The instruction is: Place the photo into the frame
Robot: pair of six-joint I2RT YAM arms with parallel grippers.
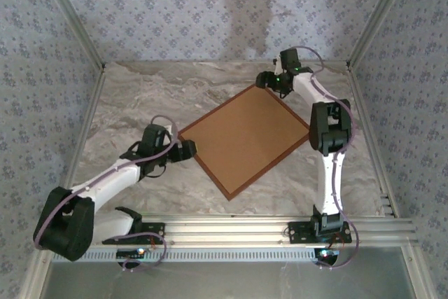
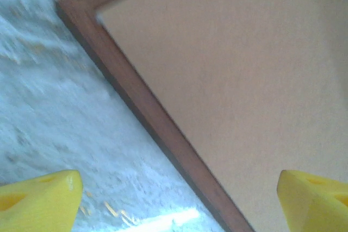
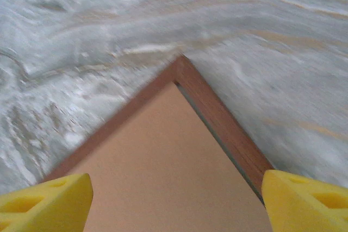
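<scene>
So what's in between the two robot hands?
The frame, its brown backing board up, lies between the left gripper and right gripper in the top view.

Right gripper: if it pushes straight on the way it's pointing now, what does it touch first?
The right gripper, open, would probably meet the brown backing board first, just inside a corner of the frame. Depth is unclear; it could catch the wooden rail instead.

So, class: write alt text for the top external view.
A thin reddish-brown frame lies diamond-wise on a marbled table, brown backing board up. The left gripper is by its left corner, the right gripper by its far corner.
</scene>
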